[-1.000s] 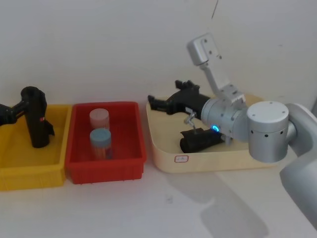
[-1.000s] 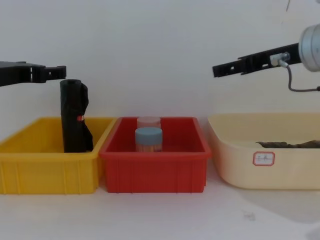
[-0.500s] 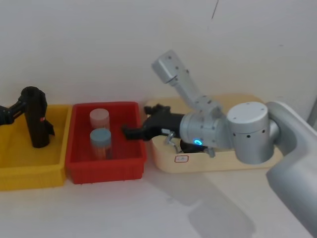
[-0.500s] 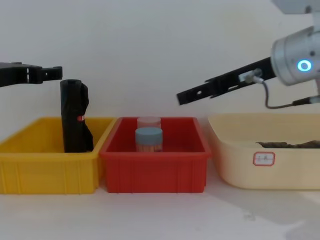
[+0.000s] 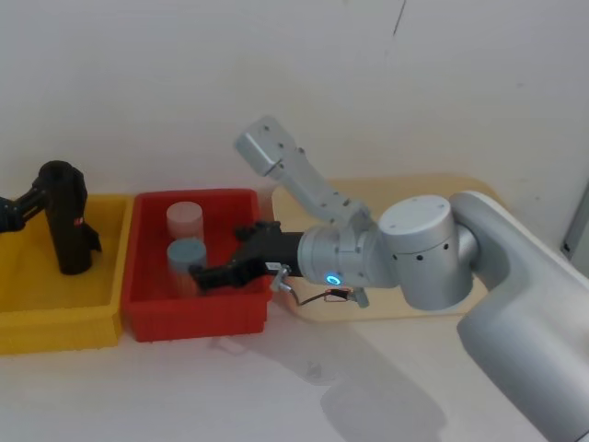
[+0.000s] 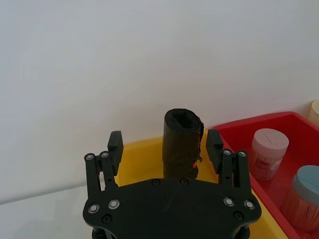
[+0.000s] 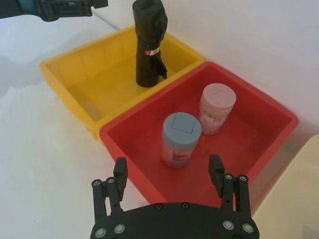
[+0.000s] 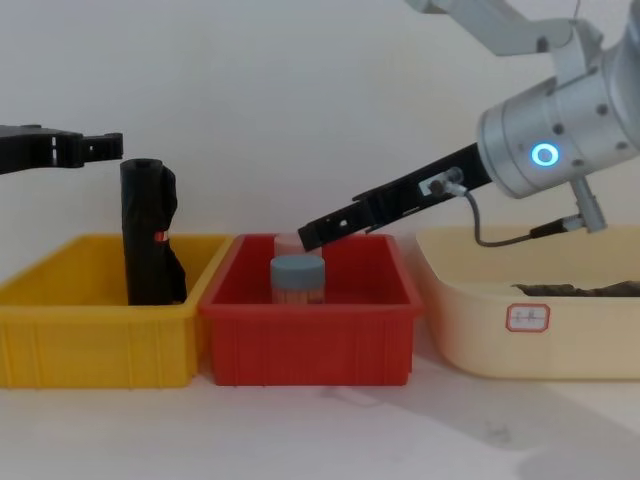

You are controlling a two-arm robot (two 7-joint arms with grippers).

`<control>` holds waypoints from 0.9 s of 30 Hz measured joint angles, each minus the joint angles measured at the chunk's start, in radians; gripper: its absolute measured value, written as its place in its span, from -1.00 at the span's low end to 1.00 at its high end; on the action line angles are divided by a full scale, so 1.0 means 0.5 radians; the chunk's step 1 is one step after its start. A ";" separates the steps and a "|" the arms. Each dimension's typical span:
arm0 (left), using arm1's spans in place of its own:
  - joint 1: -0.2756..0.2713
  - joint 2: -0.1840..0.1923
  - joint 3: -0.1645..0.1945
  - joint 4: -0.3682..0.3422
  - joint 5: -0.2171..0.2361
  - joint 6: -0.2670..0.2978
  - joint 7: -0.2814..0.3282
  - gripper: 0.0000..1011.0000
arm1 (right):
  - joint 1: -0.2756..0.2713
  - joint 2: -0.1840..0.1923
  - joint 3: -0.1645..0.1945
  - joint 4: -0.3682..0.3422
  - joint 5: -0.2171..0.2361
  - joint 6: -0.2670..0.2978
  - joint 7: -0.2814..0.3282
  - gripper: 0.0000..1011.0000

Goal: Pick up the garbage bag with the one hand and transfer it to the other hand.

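The garbage bag (image 5: 66,226), a black roll of crinkled plastic with a small red-and-white label band, stands upright at the far side of a yellow plastic bin (image 5: 55,318) at the left end of the white desk (image 5: 184,387). A loose flap hangs down its right side.

The left claw (image 5: 32,201), long, thin and black, reaches in from the left at the height of the roll's top. In the left wrist view its two fingers are spread wide, and the bag (image 6: 182,144) shows in the gap just beyond their tips. From the chest the claw (image 8: 110,146) sits a little above and left of the bag's top (image 8: 148,235). Whether it touches the plastic cannot be told.

The right claw (image 5: 204,274), on the silver arm with the blue ring light (image 8: 545,155), slants down to the left over the red plastic bin (image 5: 198,313) next to the yellow one. Its fingers are spread, and nothing is between them. Its tip (image 8: 312,233) hangs just above a blue-lidded jar (image 8: 298,280), with a pale pink-lidded jar (image 5: 184,221) farther back in the same bin. The garbage bag stands well to its left.

At the right, a cream oval tray (image 8: 520,330) holds a dark crumpled roll (image 8: 580,290) lying flat.
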 joint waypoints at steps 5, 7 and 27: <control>0.001 0.000 -0.001 0.000 0.001 0.000 0.002 0.98 | 0.019 -0.053 -0.005 0.044 -0.013 0.029 -0.018 0.98; 0.001 0.000 -0.002 0.000 0.001 0.000 0.002 0.98 | 0.031 -0.080 0.000 0.065 -0.016 0.039 -0.033 0.98; 0.002 0.000 -0.002 0.000 0.000 0.000 0.005 0.98 | 0.142 -0.284 -0.011 0.344 -0.092 0.042 -0.129 0.98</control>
